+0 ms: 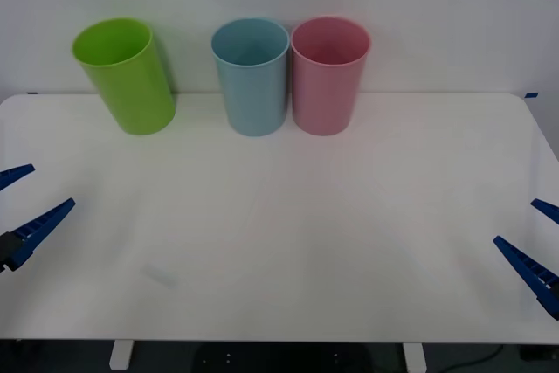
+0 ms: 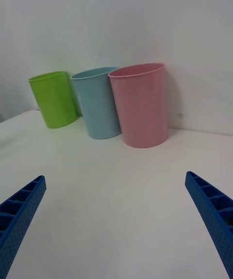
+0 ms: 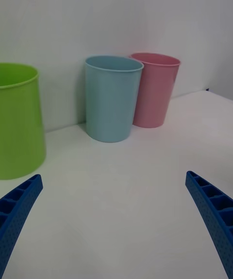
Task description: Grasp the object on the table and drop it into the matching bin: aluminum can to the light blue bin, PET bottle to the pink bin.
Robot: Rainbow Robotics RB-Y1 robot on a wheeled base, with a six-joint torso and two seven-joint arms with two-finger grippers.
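Along the upper part of the front view, at the far edge of the white table (image 1: pixel 288 242): three tumbler-shaped bins standing upright, open rims up, against a pale wall (image 1: pixel 454 6).

Upper left of that frame: the lime green bin (image 1: pixel 131 85), set well apart from the other two. Upper centre: the light blue bin (image 1: pixel 255 93), with the pink bin (image 1: pixel 326 93) just beside it on the right (rims very close; cannot tell whether touching).

Lower left edge of the front view: the left tool (image 1: pixel 52 184), blue ribbed fingers spread wide with nothing between them, over the table's left margin and far from the bins. Lower right edge: the right tool (image 1: pixel 515 221), likewise spread wide and holding nothing, over the table's right margin.

Left wrist view: the left tool (image 3: pixel 114 176) with one finger at each lower corner, bare table between; the light blue bin (image 3: pixel 112 99) at centre, the pink bin (image 3: pixel 154 90) partly behind it to the right, the lime green bin (image 3: pixel 17 119) at the left edge.

Right wrist view: the right tool (image 2: pixel 115 176) gaping the same way; the pink bin (image 2: pixel 141 106) at centre, the light blue bin (image 2: pixel 94 104) to its left, the lime green bin (image 2: pixel 52 98) further left.
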